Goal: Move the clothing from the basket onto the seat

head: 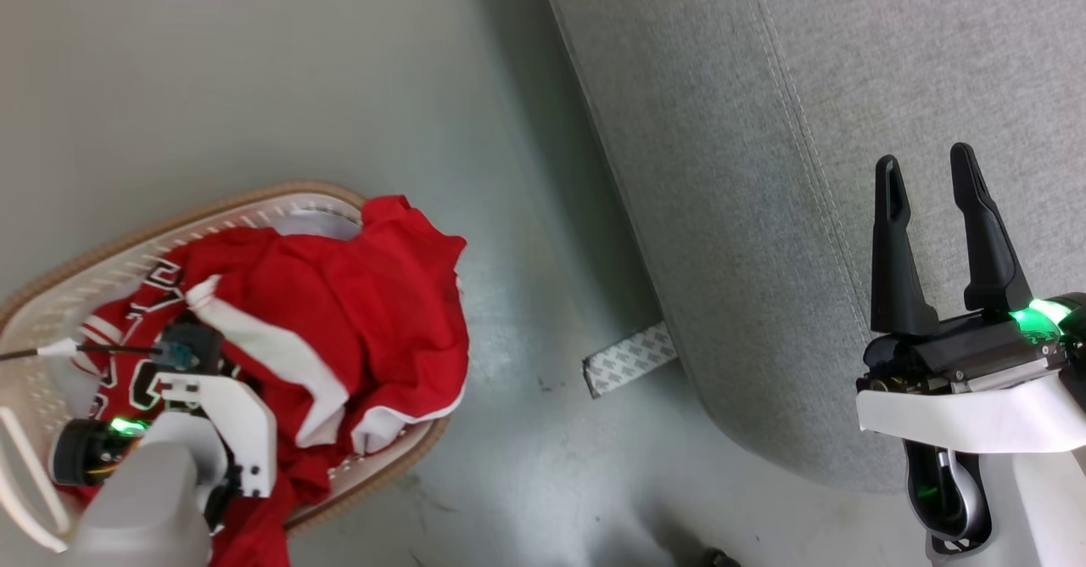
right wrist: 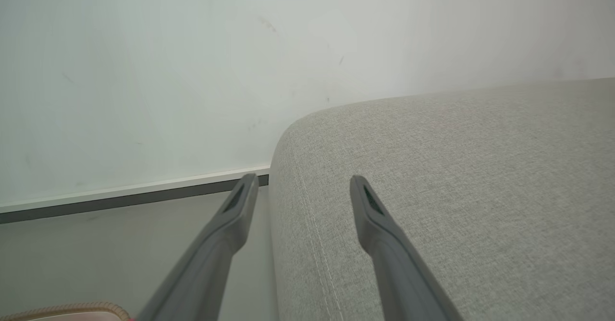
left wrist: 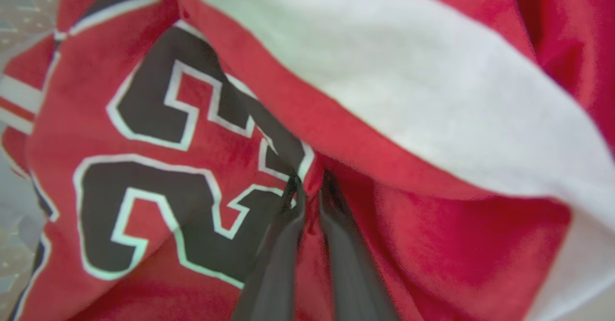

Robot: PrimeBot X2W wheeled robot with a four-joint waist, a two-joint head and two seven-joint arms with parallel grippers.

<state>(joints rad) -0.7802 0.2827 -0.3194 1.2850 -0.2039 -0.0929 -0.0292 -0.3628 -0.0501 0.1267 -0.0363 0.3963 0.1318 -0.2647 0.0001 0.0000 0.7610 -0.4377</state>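
Note:
The red jersey (head: 356, 312) with white trim is heaped in the cream basket (head: 102, 253) at the lower left and spills over its near rim. My left gripper (left wrist: 310, 184) reaches down into the heap. Its fingers are shut on a fold of red cloth beside the black-white numerals (left wrist: 158, 167), under a broad white band (left wrist: 408, 85). A smooth white patch (head: 318, 226) lies at the basket's far side; I cannot tell if it is the white garment. My right gripper (head: 925, 168) hovers open and holds nothing over the grey sofa (head: 848, 83), at its rounded edge (right wrist: 288, 148).
Pale floor (head: 526, 431) separates basket and sofa. A patterned white strip (head: 629, 358) lies on the floor at the sofa's base. A white wall with a dark skirting line (right wrist: 120, 198) stands beyond the sofa's end. The basket's brown rim (right wrist: 72, 307) shows at the lower left of the right wrist view.

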